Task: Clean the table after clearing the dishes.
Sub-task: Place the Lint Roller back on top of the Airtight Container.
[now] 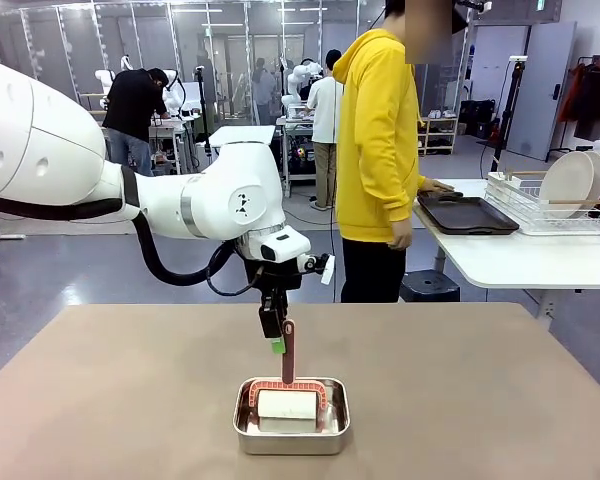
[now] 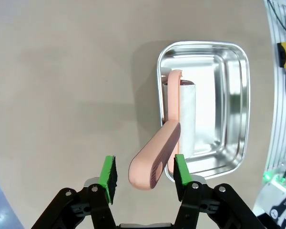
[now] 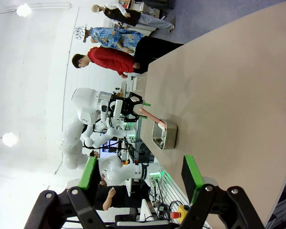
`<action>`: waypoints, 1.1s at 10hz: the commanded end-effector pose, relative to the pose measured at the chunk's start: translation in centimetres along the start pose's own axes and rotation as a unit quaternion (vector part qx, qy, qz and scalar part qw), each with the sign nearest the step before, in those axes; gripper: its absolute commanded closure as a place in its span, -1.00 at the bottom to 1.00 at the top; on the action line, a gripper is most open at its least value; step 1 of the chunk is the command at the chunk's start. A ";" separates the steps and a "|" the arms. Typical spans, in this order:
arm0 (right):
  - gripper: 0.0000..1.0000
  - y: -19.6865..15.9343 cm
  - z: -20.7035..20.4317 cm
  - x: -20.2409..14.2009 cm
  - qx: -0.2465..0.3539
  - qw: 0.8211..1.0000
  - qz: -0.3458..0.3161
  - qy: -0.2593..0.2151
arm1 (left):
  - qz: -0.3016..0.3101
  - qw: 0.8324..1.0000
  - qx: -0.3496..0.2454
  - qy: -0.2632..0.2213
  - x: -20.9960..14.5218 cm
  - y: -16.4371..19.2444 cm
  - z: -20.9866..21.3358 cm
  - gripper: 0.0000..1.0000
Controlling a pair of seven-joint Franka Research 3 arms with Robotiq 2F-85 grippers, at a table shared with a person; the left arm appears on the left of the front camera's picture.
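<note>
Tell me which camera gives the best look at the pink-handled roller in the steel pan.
The left wrist view: it looks straight down on the roller lying in the steel pan, handle between the open left gripper. The front view shows it side-on with the handle upright; the right wrist view shows it small and far off.

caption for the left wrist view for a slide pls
Open left gripper around the pink handle of a lint roller resting in a steel pan on the table.
</note>
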State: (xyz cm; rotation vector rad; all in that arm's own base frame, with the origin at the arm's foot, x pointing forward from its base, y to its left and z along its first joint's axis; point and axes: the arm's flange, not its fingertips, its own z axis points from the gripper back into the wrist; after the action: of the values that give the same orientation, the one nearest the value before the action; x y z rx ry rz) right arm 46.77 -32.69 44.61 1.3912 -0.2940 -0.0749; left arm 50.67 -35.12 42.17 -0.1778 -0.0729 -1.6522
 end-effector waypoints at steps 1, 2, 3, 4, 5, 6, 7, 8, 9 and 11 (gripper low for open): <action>-0.74 0.4 -0.4 -0.6 0.006 1.000 0.000 -0.003 | -0.016 1.000 0.008 -0.002 -0.4 -0.3 1.0 -0.60; -0.74 0.4 -0.4 -0.6 0.006 1.000 0.000 -0.003 | -0.013 1.000 0.007 -0.001 -0.5 -0.5 1.5 -0.51; -0.74 0.4 -0.4 -0.6 0.006 1.000 0.000 -0.003 | -0.013 1.000 0.010 -0.002 -0.5 -0.6 2.0 -0.86; -0.74 0.4 -0.4 -0.6 0.006 1.000 0.000 -0.003 | -0.013 1.000 0.010 -0.001 -0.4 -0.7 2.4 -0.77; -0.74 0.4 -0.4 -0.6 0.006 1.000 0.000 -0.003 | -0.012 1.000 0.009 -0.001 -0.2 -0.7 2.6 -1.00; -0.74 0.4 -0.4 -0.6 0.006 1.000 0.000 -0.003 | -0.015 1.000 0.012 -0.001 0.1 -0.9 2.9 -1.00; -0.74 0.4 -0.4 -0.6 0.006 1.000 0.000 -0.003 | -0.025 1.000 0.016 -0.008 0.4 -1.1 3.2 -1.00; -0.74 0.4 -0.4 -0.6 0.006 1.000 0.000 -0.003 | -0.004 1.000 0.017 -0.003 0.3 -0.5 2.3 -1.00; -0.74 0.4 -0.4 -0.6 0.006 1.000 0.000 -0.003 | -0.004 1.000 0.017 -0.003 0.3 -0.5 2.3 -1.00; -0.74 0.4 -0.4 -0.6 0.006 1.000 0.000 -0.003 | -0.004 1.000 0.017 -0.003 0.3 -0.5 2.3 -1.00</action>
State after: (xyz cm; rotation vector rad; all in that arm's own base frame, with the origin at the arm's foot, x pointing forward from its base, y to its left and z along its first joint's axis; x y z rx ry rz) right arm 46.77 -32.69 44.61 1.3912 -0.2940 -0.0750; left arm 50.35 -35.22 44.39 -0.1606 -0.1048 -1.6614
